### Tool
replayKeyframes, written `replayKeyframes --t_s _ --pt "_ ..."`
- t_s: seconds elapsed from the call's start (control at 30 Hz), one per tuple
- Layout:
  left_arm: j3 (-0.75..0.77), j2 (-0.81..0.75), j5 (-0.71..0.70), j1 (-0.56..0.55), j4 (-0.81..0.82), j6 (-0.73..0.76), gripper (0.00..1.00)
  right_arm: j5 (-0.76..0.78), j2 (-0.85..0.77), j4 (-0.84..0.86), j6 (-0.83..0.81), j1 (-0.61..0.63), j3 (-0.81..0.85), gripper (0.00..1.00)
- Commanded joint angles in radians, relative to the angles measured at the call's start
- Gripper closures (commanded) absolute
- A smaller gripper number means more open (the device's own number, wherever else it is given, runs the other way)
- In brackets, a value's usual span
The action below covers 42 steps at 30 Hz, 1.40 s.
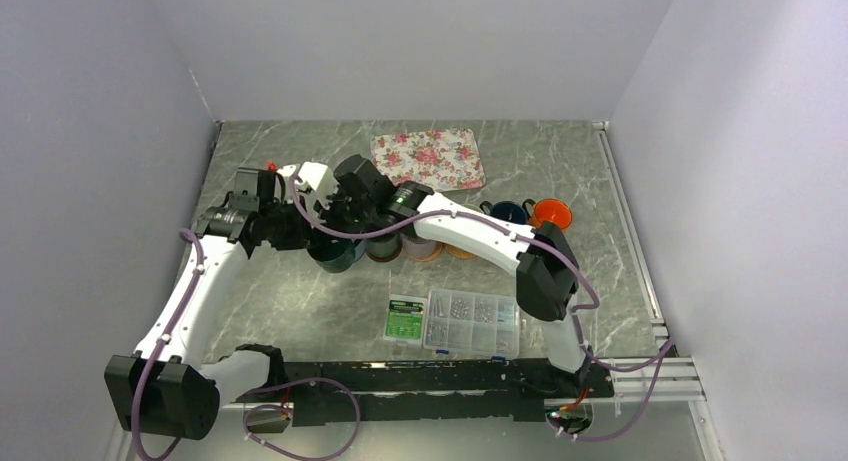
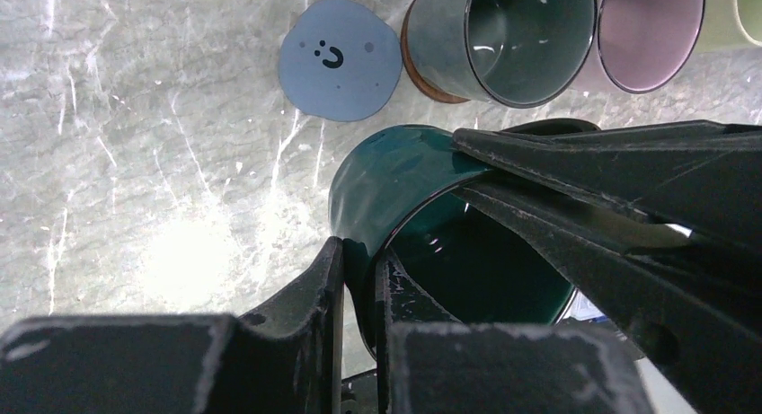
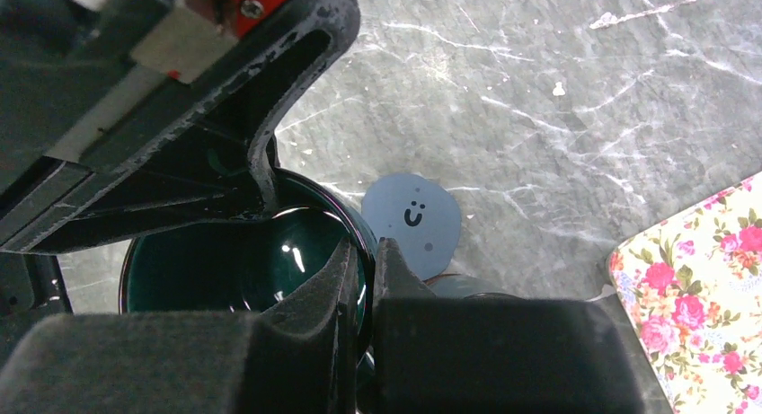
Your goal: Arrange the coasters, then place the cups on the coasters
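teal cup (image 2: 386, 185) empty, left gripper (image 2: 359, 275) pinching rim

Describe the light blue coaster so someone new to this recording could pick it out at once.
On the marble table, find the dark teal cup gripped at its rim. Beside it lies a flat round coaster with no cup on it. It alone is pale blue, with a small smiley face.

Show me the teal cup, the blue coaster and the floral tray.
teal cup (image 2: 382, 180): left wrist view, on its outer wall.
blue coaster (image 2: 340, 59): left wrist view, centre of its face.
floral tray (image 1: 428, 158): top view, middle of its patterned surface.
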Motion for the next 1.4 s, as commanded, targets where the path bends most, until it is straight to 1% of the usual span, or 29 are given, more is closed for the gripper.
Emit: replayKeyframes --t_s 0.0,0.07,0.13,0.27,0.33,0.47,0.6,0.7,0.83,0.97,1.07,1.2,1.37 --pt "0.044 -0.025 -0.041 0.012 -0.007 -0.075 0.97 0.033 -0.111 0.115 0.007 -0.005 -0.029 0.88" --pt "0.039 -0.026 -0.043 0.012 0.008 -0.085 0.97 0.050 -0.128 0.121 0.009 -0.006 -0.059 0.80" --pt "0.039 -0.025 -0.055 0.011 0.017 -0.088 0.97 0.069 -0.148 0.114 0.012 -0.006 -0.075 0.75" --pt "0.038 -0.023 -0.065 0.011 0.030 -0.087 0.97 0.102 -0.215 0.153 0.009 -0.006 -0.153 0.61" --pt "0.036 -0.020 -0.071 0.012 0.036 -0.088 0.97 0.116 -0.246 0.170 0.008 -0.005 -0.186 0.56" --pt "0.030 -0.015 -0.118 0.012 0.048 -0.099 0.97 0.161 -0.294 0.169 0.029 -0.006 -0.220 0.50" --pt "0.017 -0.002 -0.151 0.012 0.074 -0.130 0.97 0.264 -0.378 0.180 0.067 -0.006 -0.276 0.44" --pt "-0.002 0.006 -0.161 0.012 0.106 -0.157 0.97 0.313 -0.441 0.140 0.120 -0.017 -0.300 0.43" --pt "-0.031 0.016 -0.155 0.011 0.168 -0.185 0.97 0.326 -0.546 0.069 0.197 -0.059 -0.357 0.41" --pt "-0.030 0.056 -0.137 0.013 0.200 -0.191 0.97 0.310 -0.668 0.034 0.285 -0.143 -0.455 0.37" --pt "-0.024 0.094 -0.130 0.012 0.217 -0.188 0.97 0.268 -0.770 0.014 0.332 -0.266 -0.538 0.36" --pt "-0.028 0.132 -0.127 0.012 0.253 -0.192 0.97 0.273 -0.875 -0.008 0.346 -0.394 -0.631 0.34" --pt "-0.025 0.180 -0.129 0.012 0.281 -0.199 0.97 0.285 -0.958 -0.034 0.355 -0.528 -0.704 0.31"
